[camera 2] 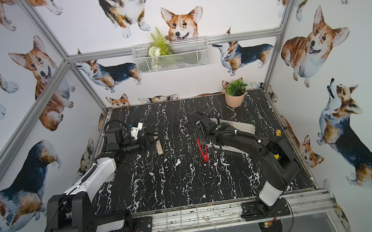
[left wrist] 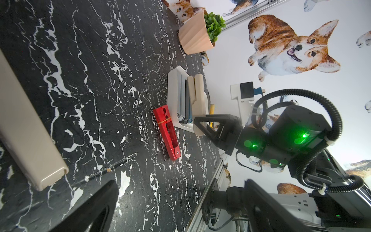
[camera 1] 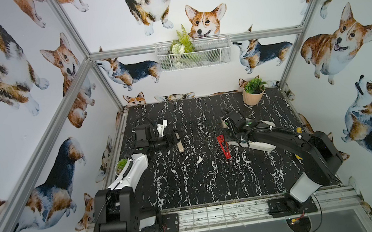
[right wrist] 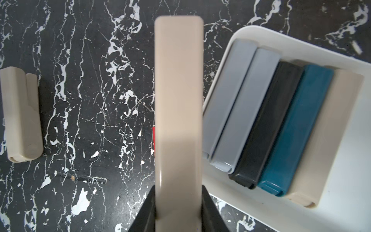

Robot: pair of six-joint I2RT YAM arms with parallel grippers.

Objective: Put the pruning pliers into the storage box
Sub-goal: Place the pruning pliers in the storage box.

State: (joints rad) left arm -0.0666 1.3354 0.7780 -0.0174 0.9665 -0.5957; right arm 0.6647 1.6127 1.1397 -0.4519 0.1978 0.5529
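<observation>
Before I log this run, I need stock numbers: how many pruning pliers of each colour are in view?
Beige pliers: 3
Grey pliers: 2
Black pliers: 1
Teal pliers: 1
Red pliers: 1
Total: 8

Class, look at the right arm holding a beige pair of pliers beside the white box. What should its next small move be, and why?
Probably carry the held beige pliers sideways over the bare floor of the storage box. The right gripper has its jaws shut on it, it appears to hang over the table outside the rim, and five pairs fill the side nearest it.
</observation>
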